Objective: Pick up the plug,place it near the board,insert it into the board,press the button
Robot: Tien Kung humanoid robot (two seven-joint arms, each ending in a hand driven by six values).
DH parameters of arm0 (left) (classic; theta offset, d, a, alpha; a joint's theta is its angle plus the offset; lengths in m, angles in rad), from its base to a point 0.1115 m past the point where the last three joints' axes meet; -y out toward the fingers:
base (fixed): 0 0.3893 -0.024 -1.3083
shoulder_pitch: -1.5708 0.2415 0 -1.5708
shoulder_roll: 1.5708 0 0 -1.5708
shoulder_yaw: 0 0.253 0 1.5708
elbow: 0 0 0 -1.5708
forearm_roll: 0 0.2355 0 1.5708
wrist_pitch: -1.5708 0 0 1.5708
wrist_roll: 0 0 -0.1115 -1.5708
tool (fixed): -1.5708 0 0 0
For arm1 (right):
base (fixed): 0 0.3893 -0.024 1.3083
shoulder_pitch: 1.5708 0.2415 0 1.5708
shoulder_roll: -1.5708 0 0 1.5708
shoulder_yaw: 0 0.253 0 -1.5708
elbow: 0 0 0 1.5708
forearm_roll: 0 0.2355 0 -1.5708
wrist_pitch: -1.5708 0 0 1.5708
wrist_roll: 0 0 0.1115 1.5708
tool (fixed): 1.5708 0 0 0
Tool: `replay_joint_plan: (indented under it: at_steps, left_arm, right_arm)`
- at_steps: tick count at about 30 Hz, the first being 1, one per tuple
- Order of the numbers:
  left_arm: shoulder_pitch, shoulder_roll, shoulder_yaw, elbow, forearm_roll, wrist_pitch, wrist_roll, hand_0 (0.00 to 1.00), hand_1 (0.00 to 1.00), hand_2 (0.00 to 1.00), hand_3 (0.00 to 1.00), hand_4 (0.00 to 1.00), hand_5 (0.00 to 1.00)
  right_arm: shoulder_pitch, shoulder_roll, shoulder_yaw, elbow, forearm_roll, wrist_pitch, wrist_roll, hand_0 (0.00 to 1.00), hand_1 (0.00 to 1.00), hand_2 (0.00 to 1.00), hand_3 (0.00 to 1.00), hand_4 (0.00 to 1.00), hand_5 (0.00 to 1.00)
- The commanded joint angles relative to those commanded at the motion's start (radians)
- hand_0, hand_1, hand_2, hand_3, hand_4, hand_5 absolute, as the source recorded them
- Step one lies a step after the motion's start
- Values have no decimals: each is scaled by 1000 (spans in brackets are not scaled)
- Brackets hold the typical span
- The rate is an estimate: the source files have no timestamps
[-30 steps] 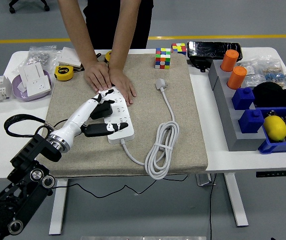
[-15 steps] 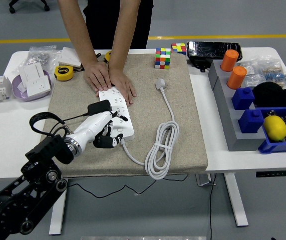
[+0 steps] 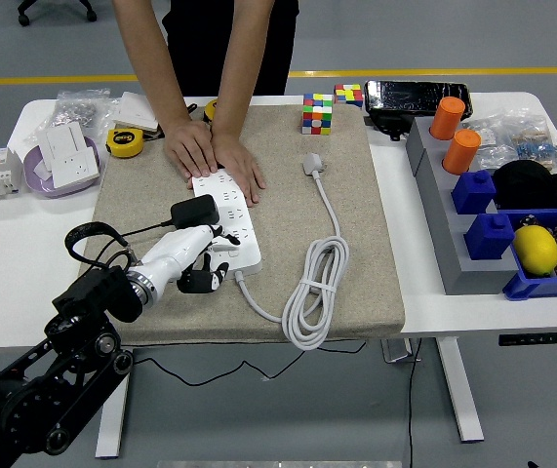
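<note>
The left hand rests at the near end of the white power strip, fingers curled, holding nothing. The black plug sits on the strip just beyond it. A person's hands press the strip's far end.

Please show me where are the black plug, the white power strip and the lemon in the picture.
black plug [image 3: 194, 211], head view, on the middle of its black body.
white power strip [image 3: 236, 216], head view, on its top face with the sockets.
lemon [image 3: 536, 250], head view, on the middle of the yellow fruit.
</note>
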Motion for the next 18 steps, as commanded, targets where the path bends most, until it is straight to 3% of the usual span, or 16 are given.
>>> replay_joint_plan:
  at_steps: [18]
  left_arm:
    - [4,3,9,25,18,-5,2,167,34,155,744,488,2]
  right_arm:
    - [0,-1,-4,0,2,0,1,810,746,742,770,998,968]
